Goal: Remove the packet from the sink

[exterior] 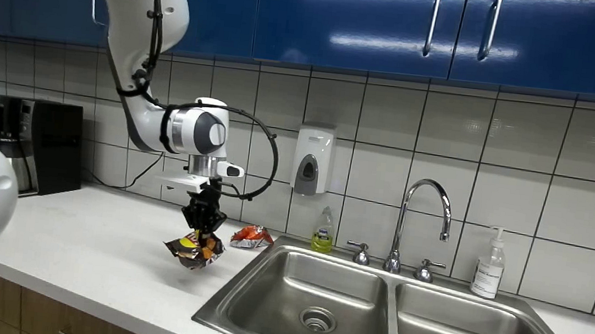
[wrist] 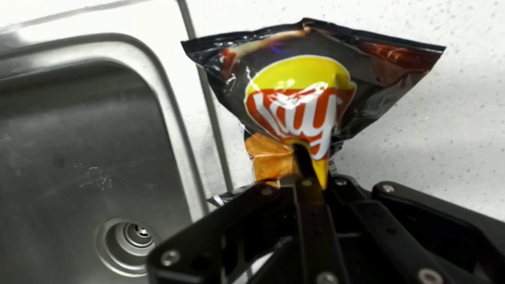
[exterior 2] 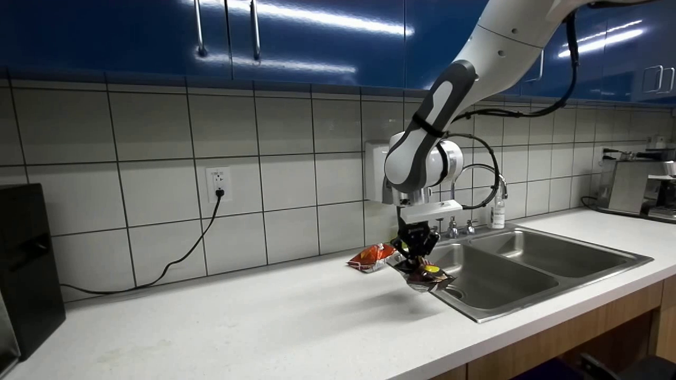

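The packet (exterior: 190, 251) is a dark crumpled snack wrapper with yellow, red and orange patches. My gripper (exterior: 204, 232) points down and is shut on the packet's pinched middle. It holds the packet a little above the white counter, beside the sink's end; a shadow lies below. The packet (exterior 2: 430, 275) and gripper (exterior 2: 414, 255) also show in an exterior view. In the wrist view the packet (wrist: 300, 75) spreads out beyond the fingertips (wrist: 311, 169), which are partly hidden in its folds. The stainless double-bowl sink (exterior: 391, 318) also shows in the wrist view (wrist: 189, 98).
An orange-red wrapper (exterior: 251, 237) lies on the counter by the wall, near the sink's corner. A yellow soap bottle (exterior: 323, 233), the faucet (exterior: 399, 227) and a pump bottle (exterior: 489, 267) stand behind the bowls. A black machine (exterior: 56, 147) stands at the counter's far end.
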Controlling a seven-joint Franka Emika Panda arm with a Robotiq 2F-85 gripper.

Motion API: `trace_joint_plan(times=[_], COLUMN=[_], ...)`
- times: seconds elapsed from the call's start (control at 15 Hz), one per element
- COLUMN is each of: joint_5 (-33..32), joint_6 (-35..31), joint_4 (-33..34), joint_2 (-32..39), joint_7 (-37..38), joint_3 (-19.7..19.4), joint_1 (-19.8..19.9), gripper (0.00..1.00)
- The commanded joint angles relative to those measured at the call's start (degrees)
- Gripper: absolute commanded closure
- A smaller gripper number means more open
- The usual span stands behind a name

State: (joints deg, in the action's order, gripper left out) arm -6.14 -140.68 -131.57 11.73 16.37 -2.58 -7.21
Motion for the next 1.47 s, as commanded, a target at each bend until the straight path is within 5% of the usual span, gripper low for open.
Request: trace_joint_plan(times=[0.0, 0.8, 0.87, 0.93, 1.4], joint_5=[-2.7, -4.0, -3.8, -3.9, -3.8], joint_6=[1.1, 0.9, 1.0, 1.1, 2.0], joint_4=[0.0, 2.0, 2.2, 2.2, 1.3], joint_2=[1.1, 7.7, 7.6, 7.5, 3.6], joint_7=[4.3, 7.8, 7.8, 8.0, 8.3], joint_3=[2.3, 2.4, 2.5, 2.4, 2.7], joint_1=[-2.2, -6.0, -5.9, -6.0, -6.3], gripper=[1.00, 1.00, 0.73, 0.72, 0.19])
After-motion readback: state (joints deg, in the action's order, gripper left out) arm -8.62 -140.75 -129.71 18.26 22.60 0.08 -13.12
